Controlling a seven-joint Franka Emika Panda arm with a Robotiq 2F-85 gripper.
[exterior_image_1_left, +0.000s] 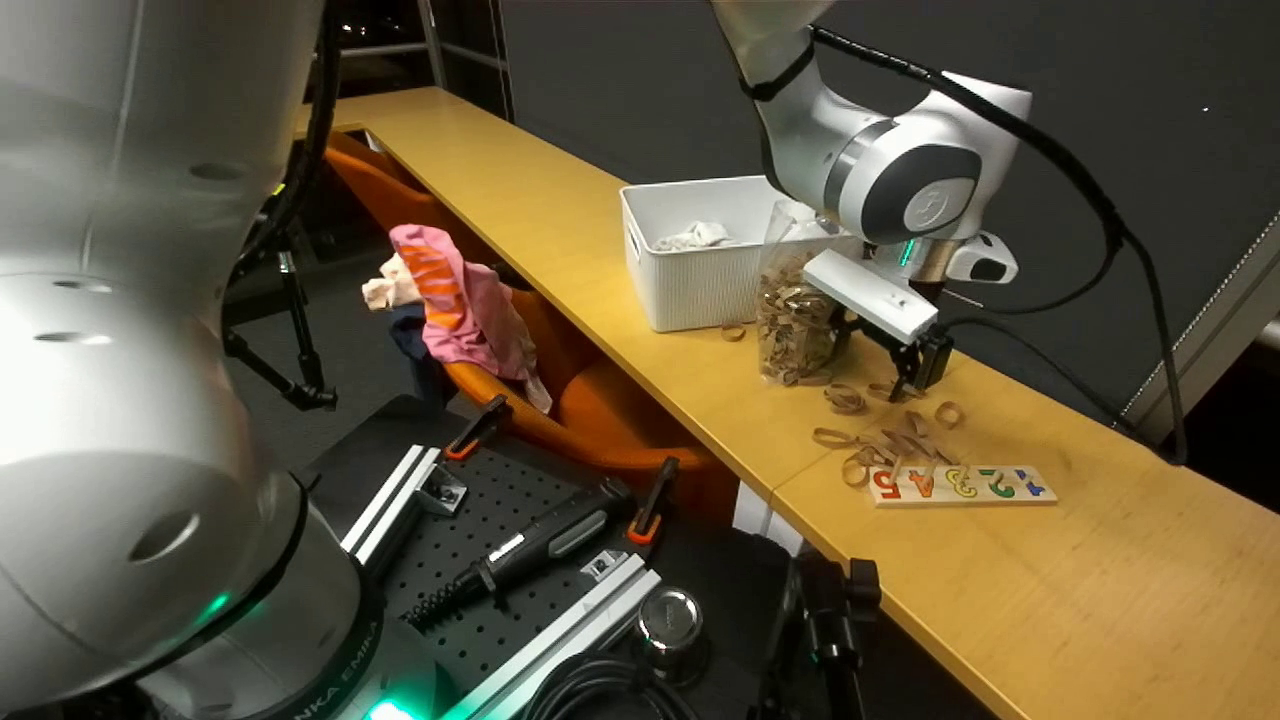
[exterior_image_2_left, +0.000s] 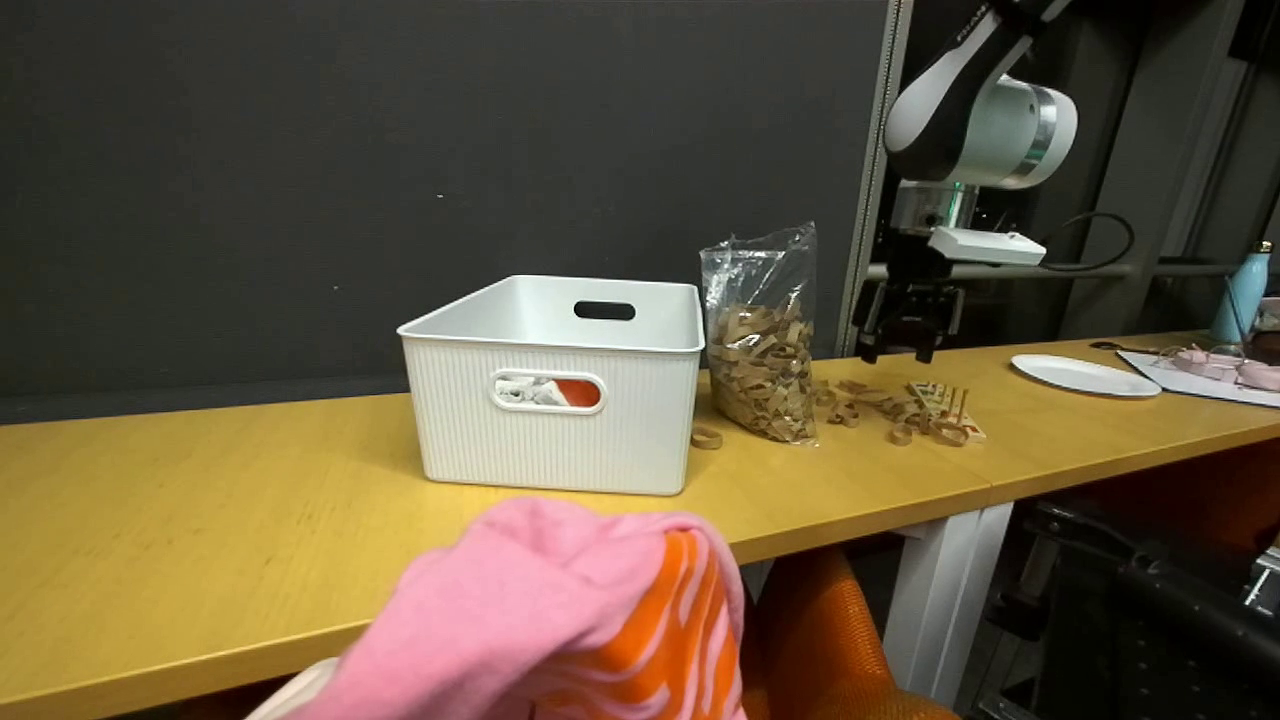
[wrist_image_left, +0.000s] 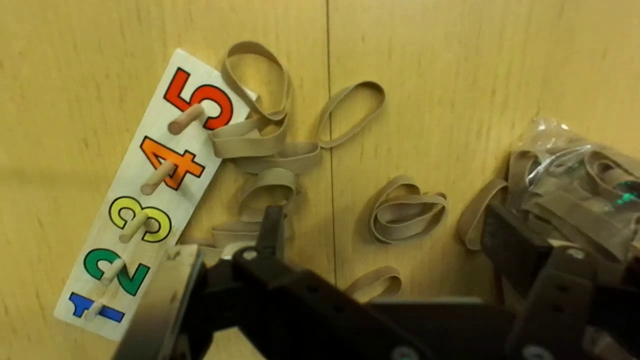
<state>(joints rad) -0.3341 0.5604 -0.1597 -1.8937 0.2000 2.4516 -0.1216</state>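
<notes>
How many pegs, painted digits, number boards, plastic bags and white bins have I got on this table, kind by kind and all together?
Pegs: 5
Painted digits: 5
Number board: 1
Plastic bag: 1
White bin: 1
Total: 13

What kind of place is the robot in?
Probably a robot lab or a workroom, though I can't be sure: there's a robot arm, a black board full of little holes, and a long table.
</notes>
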